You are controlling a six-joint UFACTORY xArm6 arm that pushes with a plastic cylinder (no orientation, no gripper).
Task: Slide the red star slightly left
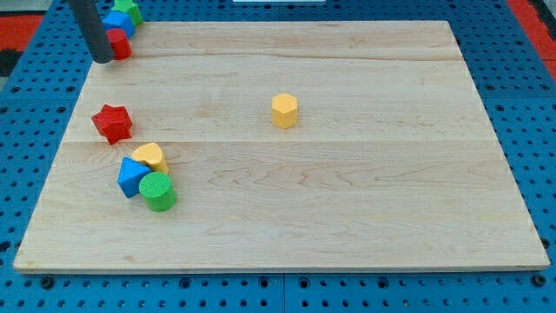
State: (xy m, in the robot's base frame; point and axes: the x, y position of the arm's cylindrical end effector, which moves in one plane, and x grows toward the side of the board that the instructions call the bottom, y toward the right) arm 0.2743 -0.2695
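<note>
The red star (112,123) lies near the board's left edge, about halfway up the view. My tip (103,59) is at the view's top left, above the star and well apart from it. The tip stands right next to a red block (119,43) in the top left corner. Whether it touches that block I cannot tell.
A blue block (116,22) and a green block (130,9) sit by the red block at the top left. Below the star is a cluster: a yellow block (150,157), a blue block (131,177), a green cylinder (158,191). A yellow hexagon (284,110) sits mid-board.
</note>
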